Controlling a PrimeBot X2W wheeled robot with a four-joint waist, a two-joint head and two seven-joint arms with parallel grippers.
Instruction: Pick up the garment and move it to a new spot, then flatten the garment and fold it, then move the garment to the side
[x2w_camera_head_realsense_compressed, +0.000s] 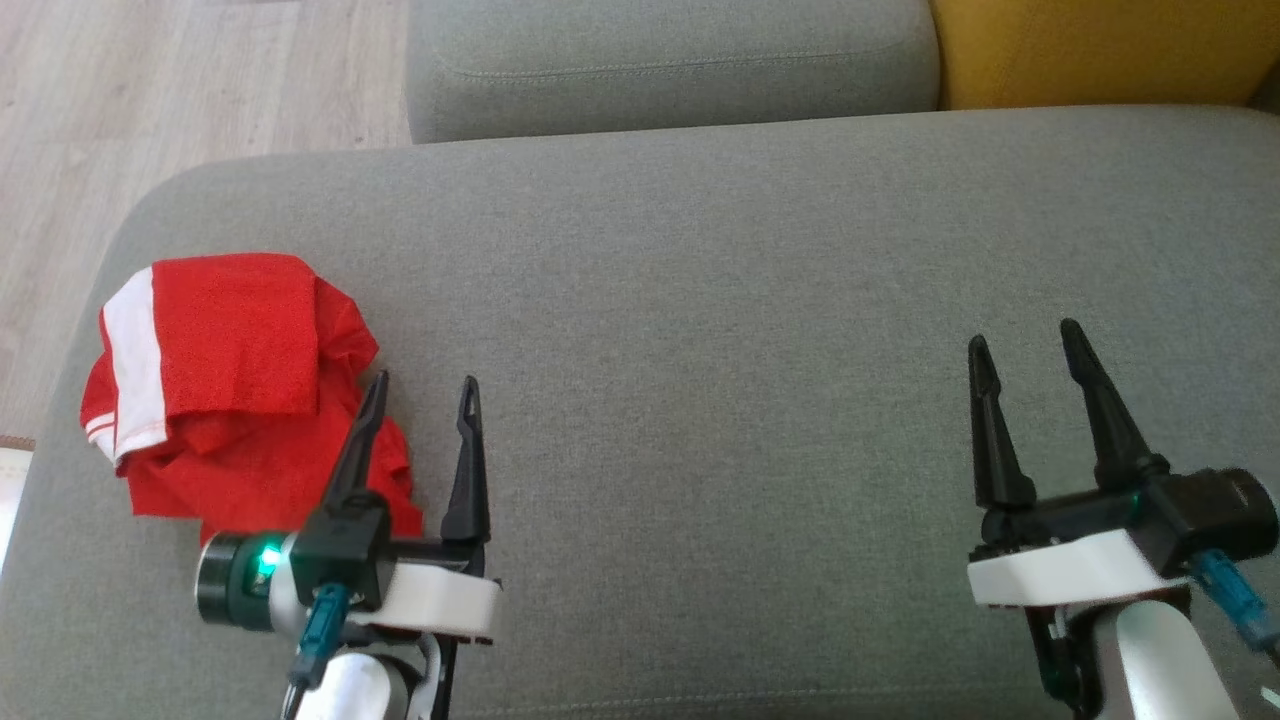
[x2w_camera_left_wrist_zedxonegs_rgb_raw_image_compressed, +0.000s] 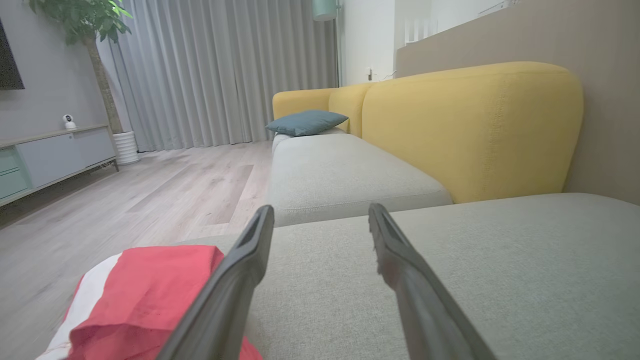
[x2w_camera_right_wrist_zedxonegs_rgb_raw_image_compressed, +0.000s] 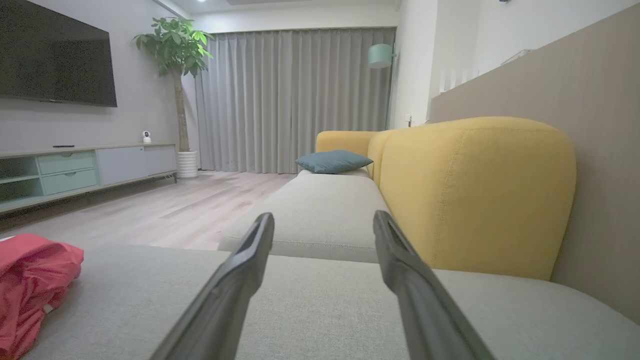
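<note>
Grey sofa seat (x2w_camera_head_realsense_compressed: 750, 300) stretches across the head view, with wooden floor (x2w_camera_head_realsense_compressed: 150, 80) at 11 o'clock and a yellow backrest (x2w_camera_head_realsense_compressed: 1100, 50) at 1 o'clock. A crumpled red garment (x2w_camera_head_realsense_compressed: 230, 370) with a white stripe lies on the seat at 9 o'clock. The left end effector (x2w_camera_head_realsense_compressed: 425, 380), at 7 o'clock, stands spread wide with nothing in it. Its outer finger crosses the garment's edge, and I cannot tell whether it touches. The right end effector (x2w_camera_head_realsense_compressed: 1024, 335), at 4 o'clock, is equally spread and empty, well apart from the garment.

From the left wrist, the garment sits at 7 o'clock beside one finger, and a teal pillow (x2w_camera_left_wrist_zedxonegs_rgb_raw_image_compressed: 306, 121) lies at 12 o'clock.

From the right wrist, the garment is at 8 o'clock, and a television (x2w_camera_right_wrist_zedxonegs_rgb_raw_image_compressed: 55, 55) hangs at 10 o'clock.
</note>
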